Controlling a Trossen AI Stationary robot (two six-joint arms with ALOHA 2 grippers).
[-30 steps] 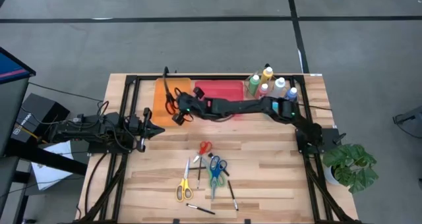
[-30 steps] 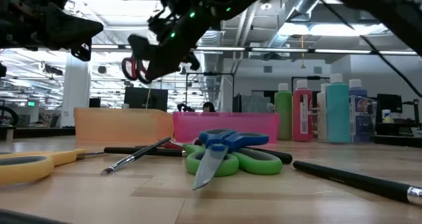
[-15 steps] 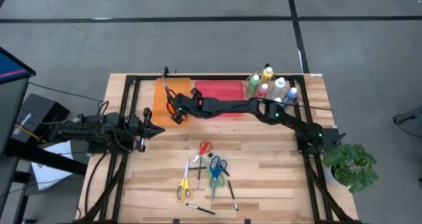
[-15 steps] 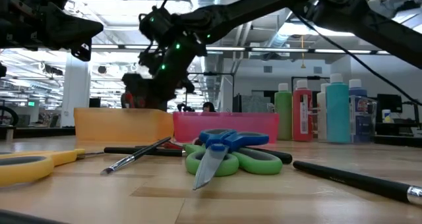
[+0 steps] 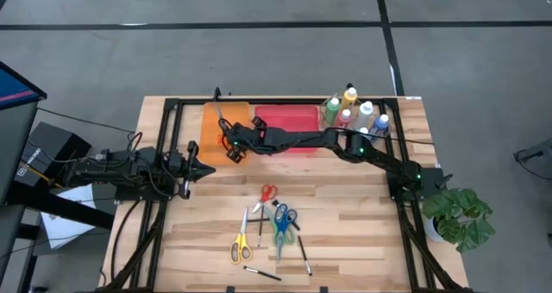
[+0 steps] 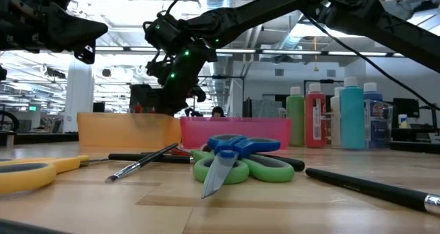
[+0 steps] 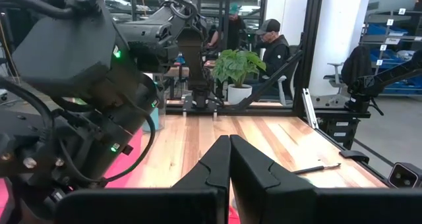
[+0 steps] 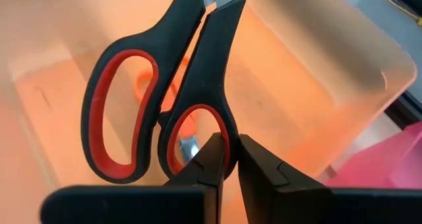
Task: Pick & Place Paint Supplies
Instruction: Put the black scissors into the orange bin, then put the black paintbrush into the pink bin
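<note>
The right claw (image 8: 227, 159) pinches black scissors with red-lined handle loops (image 8: 158, 92) over the translucent orange plastic bin (image 5: 216, 125); the left claw (image 7: 229, 159) is closed, empty.

Two bins (image 5: 226, 119) sit side by side at the desk's (image 5: 362, 233) back edge, bottles (image 5: 355, 110) clustered just right of them. Right gripper (image 5: 229, 146) hangs over the left bin, big scissors (image 8: 165, 92) between its fingers (image 8: 217, 159), down inside the bin. Left gripper (image 5: 210, 170) sits at desk's left side, in front of that bin. Loose scissors (image 5: 281, 221) and brushes (image 5: 304, 255) lie front-centre, close together. Potted plant (image 5: 459, 215) off the right edge.
</note>
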